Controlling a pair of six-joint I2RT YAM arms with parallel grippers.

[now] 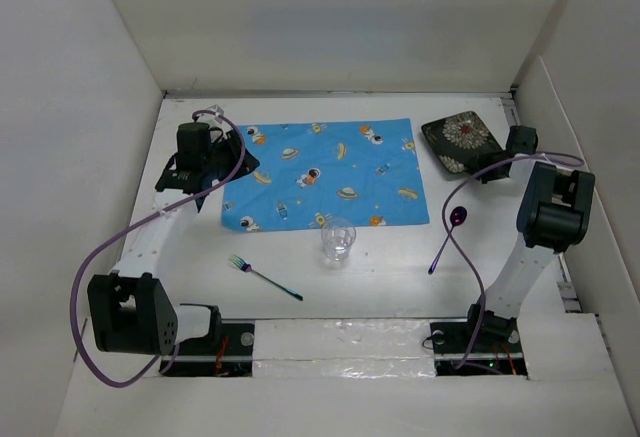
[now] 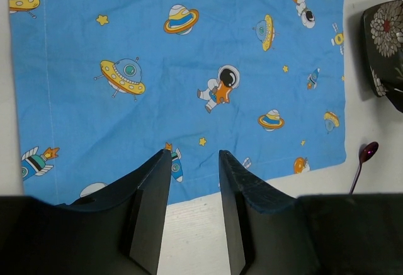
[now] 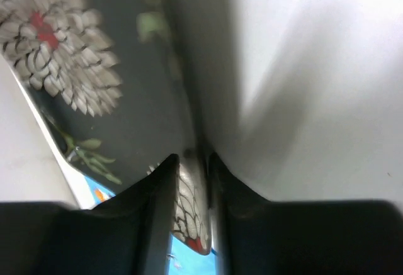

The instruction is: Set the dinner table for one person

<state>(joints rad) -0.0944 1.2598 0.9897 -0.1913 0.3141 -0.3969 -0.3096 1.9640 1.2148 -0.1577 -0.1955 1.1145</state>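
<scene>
Only overhead: fork (image 1: 265,278) on dinner table (image 1: 390,277).

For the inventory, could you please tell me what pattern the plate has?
The plate is black with white-and-red flowers; right wrist view shows it best.

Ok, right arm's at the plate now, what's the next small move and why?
Probably firm up the right gripper on the plate rim. The rim runs between its fingers, but I cannot tell whether it is clamped. The plate lies off the placemat's right end, so it needs a sure hold before it is carried over.
</scene>
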